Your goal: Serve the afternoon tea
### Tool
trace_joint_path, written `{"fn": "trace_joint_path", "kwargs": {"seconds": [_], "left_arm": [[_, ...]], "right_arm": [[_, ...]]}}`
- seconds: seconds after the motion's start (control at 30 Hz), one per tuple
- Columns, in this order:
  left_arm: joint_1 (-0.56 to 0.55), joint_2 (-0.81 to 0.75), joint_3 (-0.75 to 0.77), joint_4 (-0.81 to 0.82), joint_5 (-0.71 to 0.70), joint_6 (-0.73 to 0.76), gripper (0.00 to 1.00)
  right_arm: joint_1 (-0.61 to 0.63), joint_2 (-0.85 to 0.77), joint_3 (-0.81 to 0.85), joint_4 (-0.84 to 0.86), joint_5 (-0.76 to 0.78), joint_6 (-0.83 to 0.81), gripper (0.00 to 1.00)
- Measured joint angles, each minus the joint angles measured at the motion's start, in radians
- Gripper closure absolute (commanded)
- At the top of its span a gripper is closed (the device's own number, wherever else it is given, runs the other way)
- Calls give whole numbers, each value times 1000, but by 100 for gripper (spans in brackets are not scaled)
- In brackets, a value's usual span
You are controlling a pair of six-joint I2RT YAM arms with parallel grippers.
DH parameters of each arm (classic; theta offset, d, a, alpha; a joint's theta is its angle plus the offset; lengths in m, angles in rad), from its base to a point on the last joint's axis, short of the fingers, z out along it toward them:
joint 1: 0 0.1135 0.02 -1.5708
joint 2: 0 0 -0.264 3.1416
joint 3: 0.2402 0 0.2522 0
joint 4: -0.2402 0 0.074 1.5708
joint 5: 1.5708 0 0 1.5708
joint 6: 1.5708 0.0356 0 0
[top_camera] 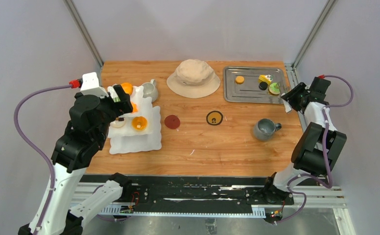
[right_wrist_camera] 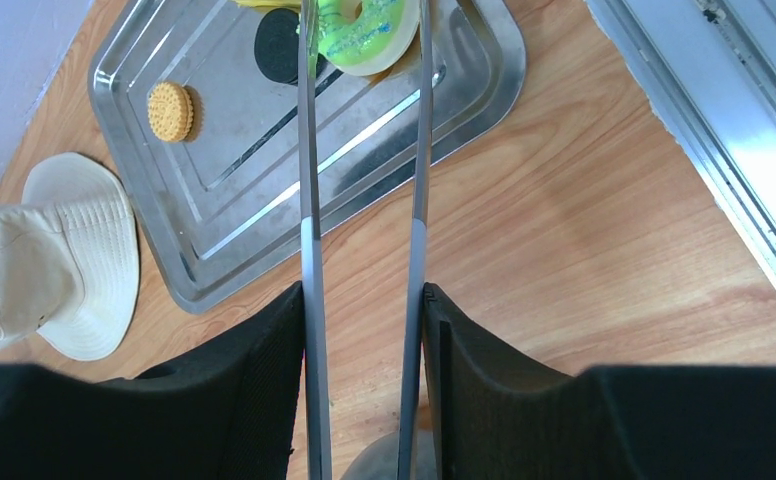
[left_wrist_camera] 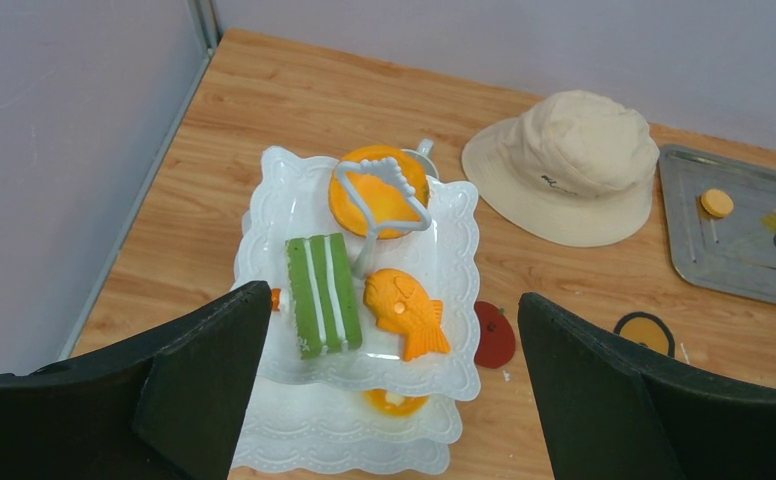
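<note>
1. Left tool point(left_wrist_camera: 392, 300): we record its fingers spread wide with nothing between them. It hangs over the three-tier stand point(left_wrist_camera: 454, 230).

2. Three-tier stand: white, wavy-edged, at the far left of the surface point(top_camera: 217, 147). On the top tier we list a green striped slice point(left_wrist_camera: 321, 293), an orange fish pastry point(left_wrist_camera: 404, 312) just right of it, and a round orange pastry point(left_wrist_camera: 379, 190) on the far side. A further orange piece point(top_camera: 139, 123) sits on a lower tier.

3. White mug point(top_camera: 150, 90): at the stand's far right corner. We cannot tell whether they touch.

4. Grey mug point(top_camera: 265, 129): upright on the right of the surface, nearer than the metal tray point(top_camera: 249, 95).

5. Right tool point(right_wrist_camera: 364, 310): we note it clamped on the long metal tongs point(right_wrist_camera: 309, 150), one finger pressed to the outside of each arm.

6. Long metal tongs: they reach out over the tray, with an arm along each edge of the green ring pastry point(right_wrist_camera: 369, 30). We cannot tell whether they squeeze it.

7. Metal tray, far right: it also holds a tan biscuit point(right_wrist_camera: 170, 111), a dark round biscuit point(right_wrist_camera: 276, 45) and a yellow piece point(top_camera: 264, 78).

8. Bucket hat point(top_camera: 194, 77): beige, at the far middle, between the white mug and the tray.

9. Red disc point(top_camera: 172, 122) and black-and-yellow disc point(top_camera: 214, 118): both lie flat at mid-surface, apart from each other.
</note>
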Motion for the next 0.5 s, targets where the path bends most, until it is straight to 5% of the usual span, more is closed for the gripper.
{"fn": "trace_joint_path", "kwargs": {"seconds": [0.37, 0.5], "left_arm": [[0, 3, 0, 0, 0, 0, 2], [0, 3, 0, 0, 1, 0, 2]], "right_arm": [[-6, 74, 37, -4, -40, 7, 79], [-8, 73, 37, -3, -45, 8, 99]]}}
